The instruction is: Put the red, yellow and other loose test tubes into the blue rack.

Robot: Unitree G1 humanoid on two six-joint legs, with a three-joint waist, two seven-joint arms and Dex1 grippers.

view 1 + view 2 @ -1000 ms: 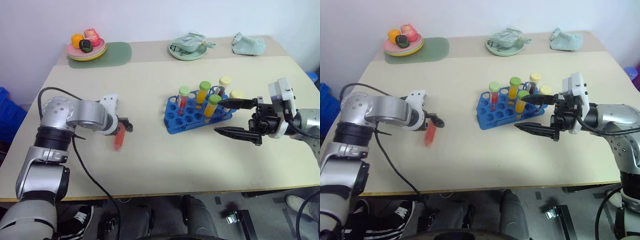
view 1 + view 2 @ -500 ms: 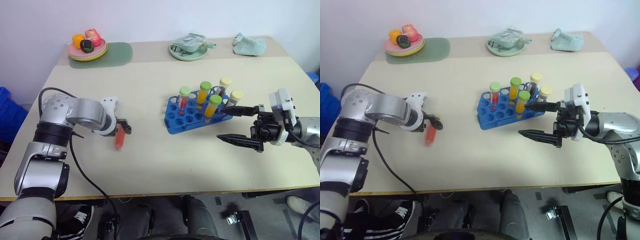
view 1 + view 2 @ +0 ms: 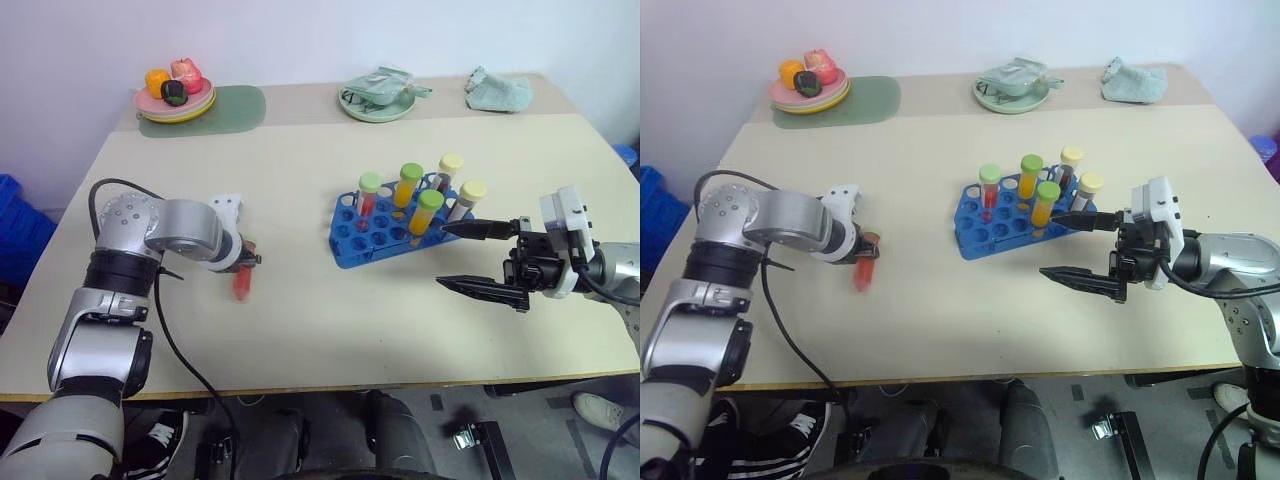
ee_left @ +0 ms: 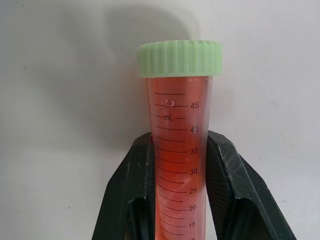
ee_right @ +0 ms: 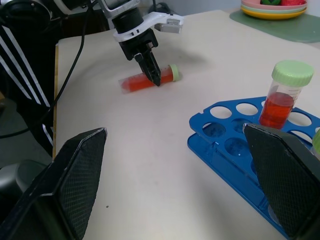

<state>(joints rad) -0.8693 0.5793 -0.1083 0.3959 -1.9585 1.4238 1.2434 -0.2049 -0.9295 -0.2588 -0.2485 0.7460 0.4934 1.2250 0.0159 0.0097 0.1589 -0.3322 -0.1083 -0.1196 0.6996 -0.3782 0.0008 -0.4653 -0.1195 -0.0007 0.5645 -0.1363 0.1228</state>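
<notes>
A red test tube [image 3: 240, 281] with a green cap lies flat on the table at the left. My left gripper [image 3: 246, 263] points down and is shut on it. The left wrist view shows both black fingers [image 4: 134, 186] pressed against the sides of the red tube [image 4: 179, 150] below its cap. The blue rack [image 3: 356, 244] stands right of centre and holds several capped tubes, red, yellow and dark. My right gripper [image 3: 443, 256] hovers just right of the rack, open and empty.
At the back of the table are a plate of toy food [image 3: 173, 95] on a green mat [image 3: 228, 104], a pale green dish [image 3: 377, 97] and a crumpled cloth [image 3: 497, 88]. Bare tabletop lies between the red tube and the rack.
My left gripper's fingers, open around the red tube before, have shut on it. The tube still lies on the table. The right gripper has hardly moved.
</notes>
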